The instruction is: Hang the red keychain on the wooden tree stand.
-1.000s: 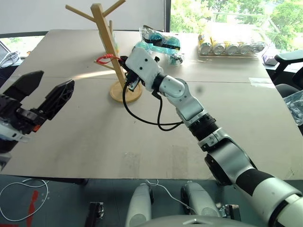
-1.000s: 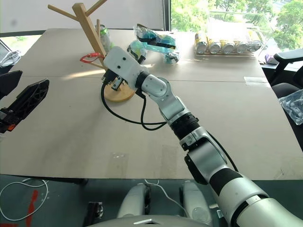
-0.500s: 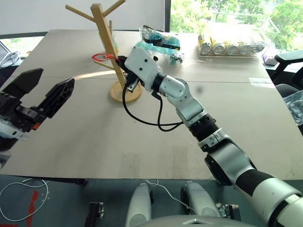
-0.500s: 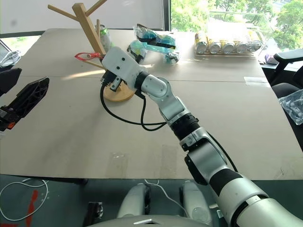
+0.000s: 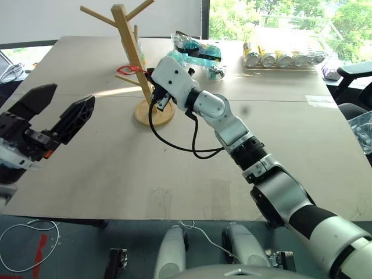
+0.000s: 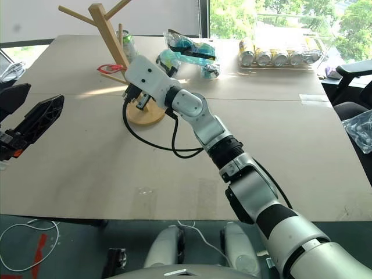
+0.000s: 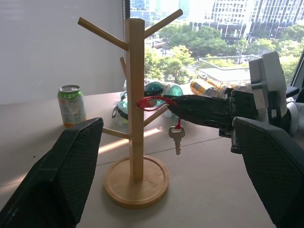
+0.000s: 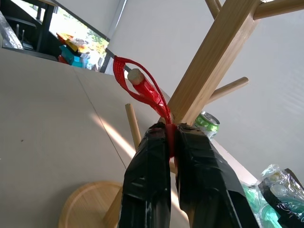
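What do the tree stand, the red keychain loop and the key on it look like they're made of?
Tree stand: light unfinished-looking wood, with visible grain. Keychain loop: thin red woven strap, probably fabric, matte. Key: silvery metal, slightly shiny, hanging below the right gripper.

Red keychain [image 7: 154, 103] seemingly (key dangling) over stand [image 7: 136, 118] peg.

Bright daylight from far windows; sunlit streak across table [image 5: 104, 91]; sharp focus.

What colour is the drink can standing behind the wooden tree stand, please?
Green drink can with a silvery top, best seen in the left wrist view.
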`<action>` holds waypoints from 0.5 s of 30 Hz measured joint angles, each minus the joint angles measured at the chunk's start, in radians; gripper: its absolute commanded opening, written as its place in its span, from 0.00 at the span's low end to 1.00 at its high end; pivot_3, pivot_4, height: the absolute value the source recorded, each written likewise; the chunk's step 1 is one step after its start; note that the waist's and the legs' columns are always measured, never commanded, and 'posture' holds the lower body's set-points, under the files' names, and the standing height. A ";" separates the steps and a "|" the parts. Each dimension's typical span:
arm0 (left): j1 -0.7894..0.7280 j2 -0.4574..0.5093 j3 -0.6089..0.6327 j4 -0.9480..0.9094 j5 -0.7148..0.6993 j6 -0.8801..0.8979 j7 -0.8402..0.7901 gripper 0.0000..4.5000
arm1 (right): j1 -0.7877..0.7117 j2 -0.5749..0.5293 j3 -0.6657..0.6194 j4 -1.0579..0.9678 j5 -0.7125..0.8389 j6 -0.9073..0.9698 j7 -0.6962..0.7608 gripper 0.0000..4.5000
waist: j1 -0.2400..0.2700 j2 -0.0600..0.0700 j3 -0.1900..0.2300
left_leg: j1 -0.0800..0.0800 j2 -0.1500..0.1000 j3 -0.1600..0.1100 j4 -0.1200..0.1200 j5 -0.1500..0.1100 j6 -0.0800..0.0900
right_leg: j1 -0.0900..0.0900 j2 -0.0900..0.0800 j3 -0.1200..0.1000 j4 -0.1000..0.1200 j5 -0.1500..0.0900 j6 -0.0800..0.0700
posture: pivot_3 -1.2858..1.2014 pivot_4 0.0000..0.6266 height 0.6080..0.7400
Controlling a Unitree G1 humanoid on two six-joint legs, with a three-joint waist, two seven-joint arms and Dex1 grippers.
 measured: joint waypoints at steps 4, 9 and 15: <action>-0.006 0.001 -0.003 0.000 0.001 0.000 0.000 1.00 | -0.021 0.003 0.000 0.048 -0.014 0.025 -0.010 0.01 | 0.000 0.000 0.000 | 0.000 0.000 0.000 0.000 0.000 0.000 | 0.000 0.000 0.000 0.000 0.000 0.000 | 0.52 0.24 0.94; -0.024 0.003 -0.005 0.005 0.009 0.000 0.001 1.00 | -0.039 0.007 -0.002 0.118 -0.027 0.041 -0.042 0.01 | 0.000 0.000 0.000 | 0.000 0.000 0.000 0.000 0.000 0.000 | 0.000 0.000 0.000 0.000 0.000 0.000 | 0.52 0.24 0.94; -0.039 0.005 -0.018 0.012 0.017 0.000 -0.001 1.00 | -0.051 -0.001 -0.018 0.125 -0.026 0.037 -0.038 0.51 | 0.000 0.000 0.000 | 0.000 0.000 0.000 0.000 0.000 0.000 | 0.000 0.000 0.000 0.000 0.000 0.000 | 0.52 0.24 0.94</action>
